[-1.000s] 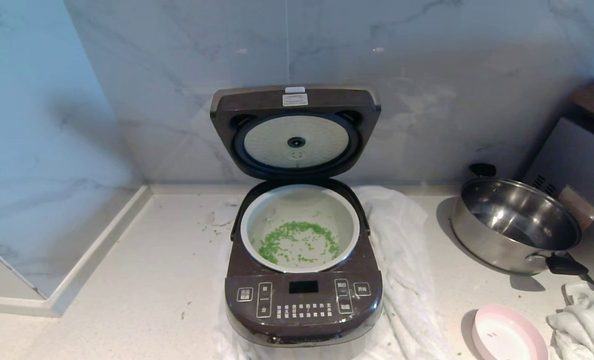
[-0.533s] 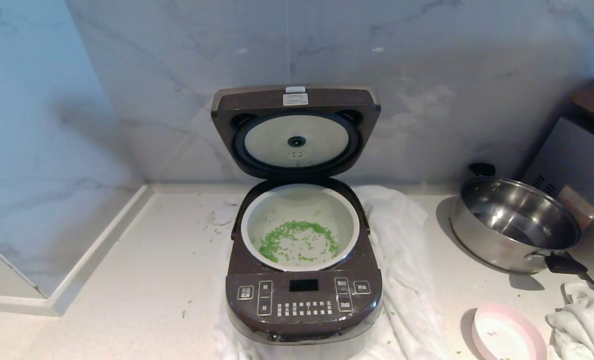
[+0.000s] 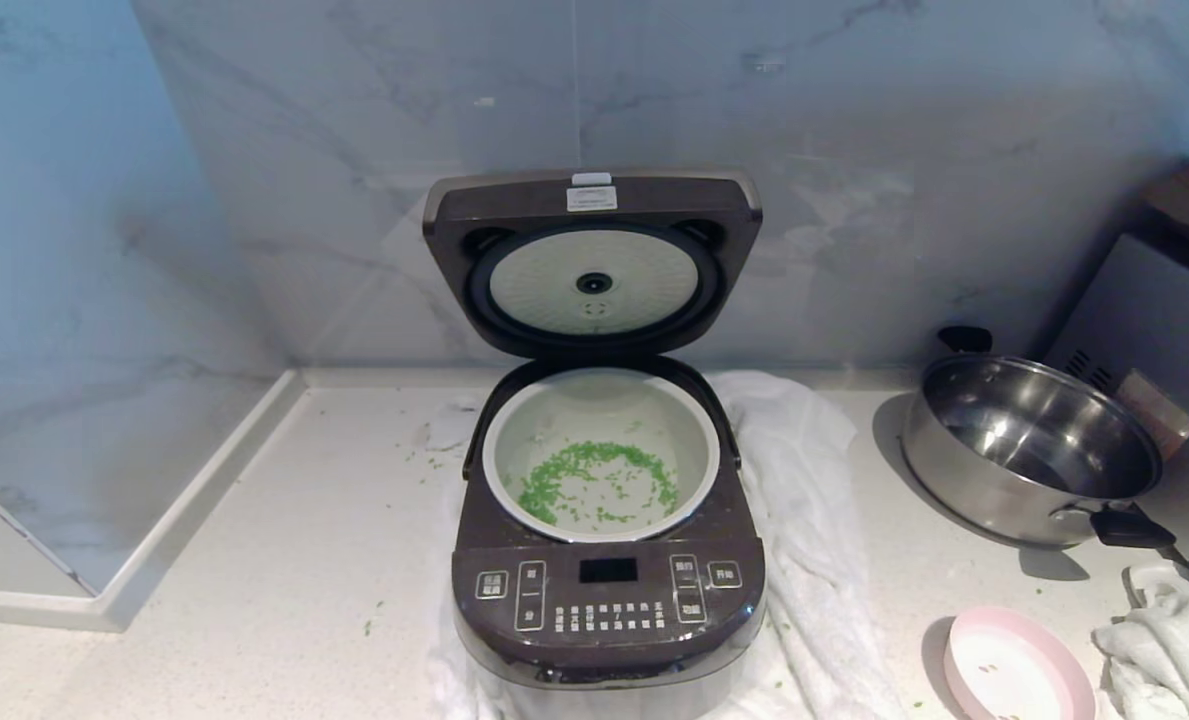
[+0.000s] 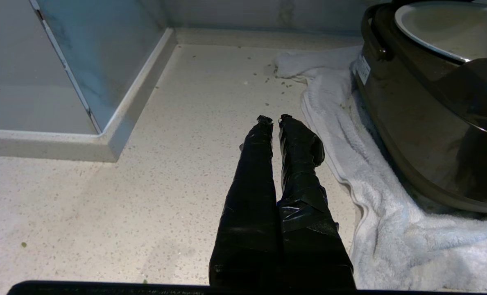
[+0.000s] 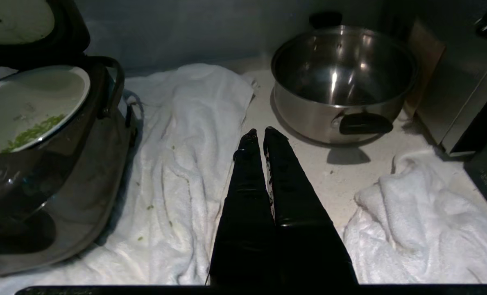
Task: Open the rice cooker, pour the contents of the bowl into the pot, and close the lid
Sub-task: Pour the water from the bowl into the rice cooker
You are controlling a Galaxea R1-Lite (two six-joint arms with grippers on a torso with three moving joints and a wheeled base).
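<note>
On the far left a pale marble wall (image 3: 104, 300) meets the speckled tabletop (image 3: 284, 560), which has a raised edge strip along that side. A few green flecks lie loose on the tabletop near the cooker's left side.

The left tool (image 4: 274, 119) hangs over bare tabletop, its two black-wrapped fingers pressed together with nothing between them. It sits just beside the edge of a white towel (image 3: 804, 520) and apart from the cooker's left flank.

In the middle stands the cooker (image 3: 609, 600), dark brown, resting on the towel, its button panel facing the robot. The lid (image 3: 592, 262) is up, standing nearly vertical against the back wall, with its round pale plate facing forward. Below it the pot (image 3: 699, 460) sits inside the cooker, pale grey inside, and the contents (image 3: 594, 480) lie scattered over its bottom in a loose green ring.

The right tool (image 5: 259, 132) is to the right of the cooker, over the tabletop beside the towel's right edge, fingers narrow and touching, holding nothing. It points toward a steel pan (image 3: 1029, 450) with black handles, which stands near the back wall, well apart from the cooker.

At the front right the bowl (image 3: 1019, 668), pink outside and white inside, sits upright on the tabletop with only a few specks left in it. A second crumpled cloth (image 3: 1169, 650) lies just beside it at the right edge, and a grey appliance (image 3: 1154, 320) stands behind the pan.
</note>
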